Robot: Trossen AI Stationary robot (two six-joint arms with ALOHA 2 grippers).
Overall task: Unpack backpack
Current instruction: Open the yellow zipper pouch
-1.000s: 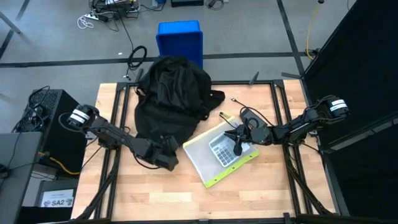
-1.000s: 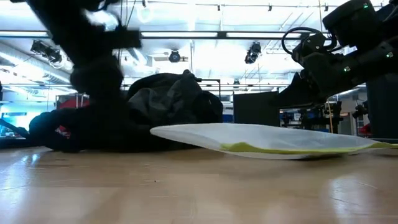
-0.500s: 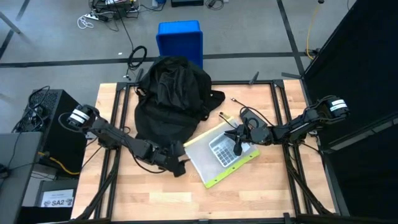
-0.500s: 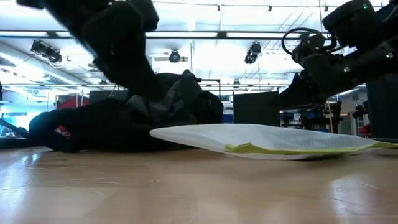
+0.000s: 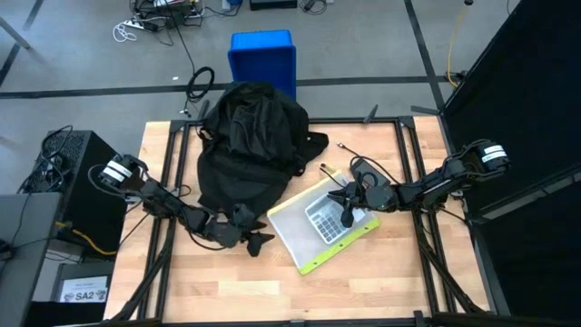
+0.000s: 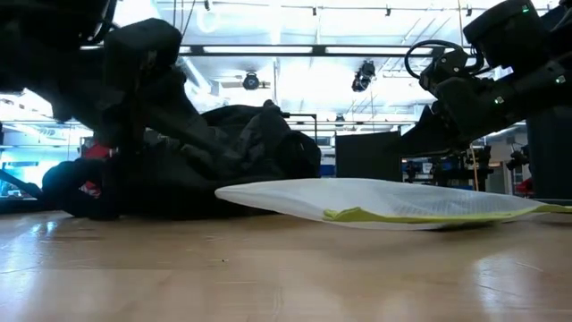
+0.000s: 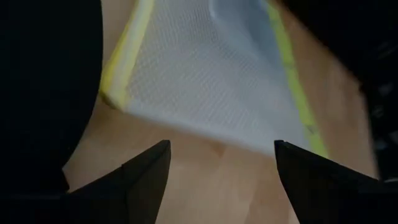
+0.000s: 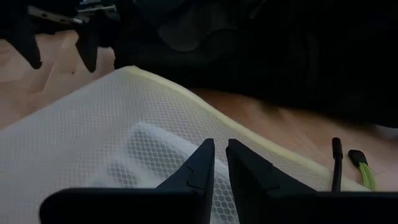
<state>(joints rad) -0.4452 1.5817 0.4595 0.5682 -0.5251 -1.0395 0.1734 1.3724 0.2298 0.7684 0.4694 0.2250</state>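
Backpack (image 5: 250,145) slumped at surface (image 5: 363,282) rear. Left claw (image 5: 257,242) withdrawn from backpack toward mesh pouch (image 5: 322,222), fingers apart, empty. Right claw (image 5: 346,216) together above pouch. Unpacking incomplete.

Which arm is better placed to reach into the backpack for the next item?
Probably the left: its tool is open and beside the backpack. The right tool is shut over the mesh pouch, farther away.

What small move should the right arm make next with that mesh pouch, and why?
Probably grip the mesh pouch and pull it a little farther away from the backpack. The right gripper looks shut above the pouch, and the pouch's upper corner lies close beside the bag. The left gripper is open near the pouch's left corner, holding nothing.
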